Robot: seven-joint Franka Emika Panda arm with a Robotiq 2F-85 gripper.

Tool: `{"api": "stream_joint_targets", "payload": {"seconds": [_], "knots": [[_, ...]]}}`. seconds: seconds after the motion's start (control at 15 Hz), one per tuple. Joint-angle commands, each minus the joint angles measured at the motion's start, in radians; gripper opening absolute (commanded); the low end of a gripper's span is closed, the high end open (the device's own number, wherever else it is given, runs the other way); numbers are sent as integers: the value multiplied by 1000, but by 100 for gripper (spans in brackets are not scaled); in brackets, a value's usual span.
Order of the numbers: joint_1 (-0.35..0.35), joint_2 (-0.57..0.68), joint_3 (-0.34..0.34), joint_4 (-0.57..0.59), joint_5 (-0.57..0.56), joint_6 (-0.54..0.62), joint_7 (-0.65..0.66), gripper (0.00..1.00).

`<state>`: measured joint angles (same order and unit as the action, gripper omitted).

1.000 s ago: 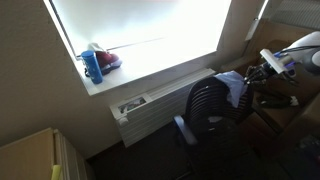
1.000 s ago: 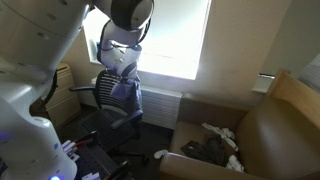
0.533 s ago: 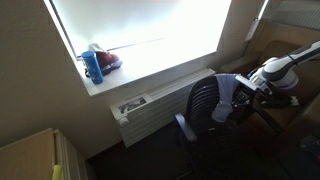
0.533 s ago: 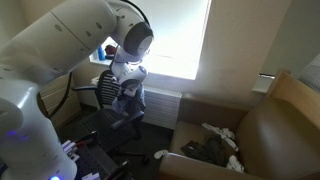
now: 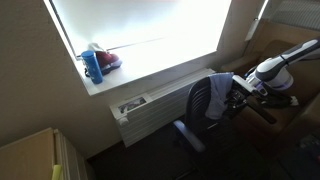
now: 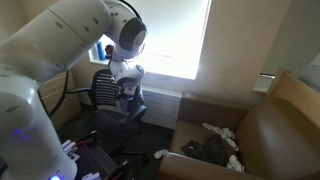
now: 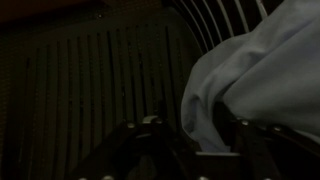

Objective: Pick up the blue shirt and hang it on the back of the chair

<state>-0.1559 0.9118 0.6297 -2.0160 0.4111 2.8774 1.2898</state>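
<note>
The black chair [image 5: 200, 108] stands by the window, and the blue shirt [image 5: 222, 95] drapes over the top of its slatted backrest. In the other exterior view the chair [image 6: 102, 88] and the shirt [image 6: 134, 103] sit under my arm. My gripper [image 5: 240, 96] is right in front of the backrest, against the shirt; it also shows in an exterior view [image 6: 125, 90]. In the wrist view the seat's slats [image 7: 90, 90] fill the left and the shirt [image 7: 260, 70] the right. My gripper [image 7: 198, 150] has its jaws apart, with a fold of the shirt hanging between them.
A small blue bottle [image 5: 92, 66] and a red object [image 5: 110, 60] stand on the window sill above a white radiator [image 5: 150, 103]. A brown armchair [image 6: 280, 125] with clothes [image 6: 220, 148] on its seat stands across the room. A drawer cabinet is behind my arm.
My gripper has come down and in toward the chair's backrest. The backrest has turned, so it shows more edge-on. The shirt has moved with it.
</note>
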Motion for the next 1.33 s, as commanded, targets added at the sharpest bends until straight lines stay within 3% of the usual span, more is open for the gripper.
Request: {"api": "stream_joint_targets", "payload": {"seconds": [0.0, 0.13, 0.4, 0.53, 0.6, 1.07, 1.13, 1.2, 1.27], "knots": [[96, -140, -63, -78, 58, 93, -87, 83], [145, -215, -100, -127, 55, 129, -110, 97], [219, -428, -172, -268, 54, 184, -143, 100], [183, -540, -138, -353, 22, 269, -108, 100], [159, -580, -94, -373, 105, 325, -153, 100], [-321, -764, 453, -393, 224, 532, 33, 100], [-379, -747, 495, -388, 192, 600, 42, 100], [-267, -751, 404, -374, 199, 522, 22, 100], [-315, -756, 446, -374, 198, 555, 30, 100]]}}
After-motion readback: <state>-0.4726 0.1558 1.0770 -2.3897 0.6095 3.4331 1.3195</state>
